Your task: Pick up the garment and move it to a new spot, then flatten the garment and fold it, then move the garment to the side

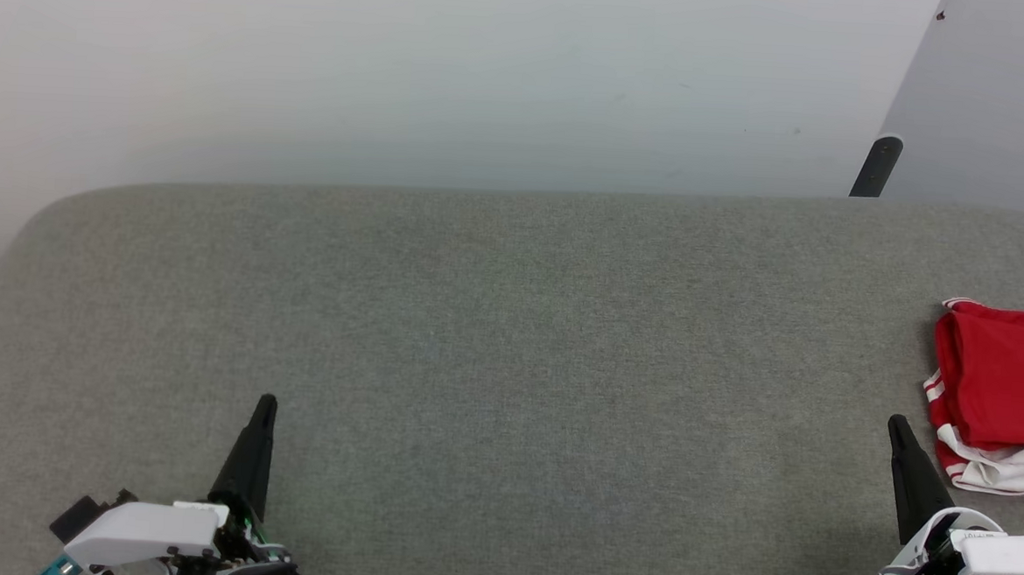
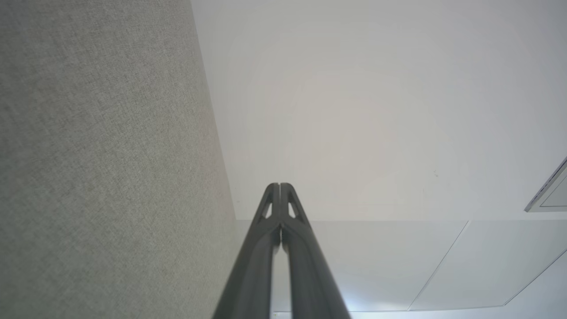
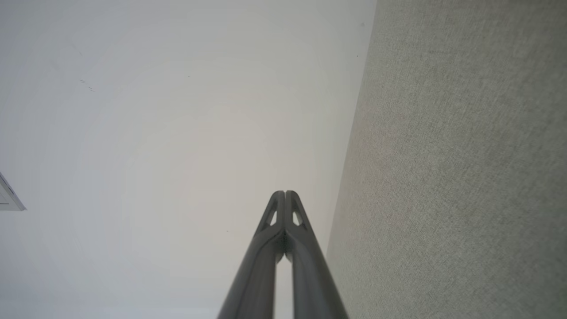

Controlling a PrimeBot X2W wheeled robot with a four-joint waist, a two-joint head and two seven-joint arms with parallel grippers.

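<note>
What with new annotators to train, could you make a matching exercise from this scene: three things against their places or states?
Things:
1 garment
2 left gripper
3 right gripper

Places:
A lower left of the head view, jaws shut
B lower right, jaws shut, tip beside red cloth
C lying on the grey fabric surface, far right

Pairs: 1-C; 2-A; 3-B

Probably a lab: grey felt table [image 1: 510, 322], bare white wall [image 1: 401, 71].
</note>
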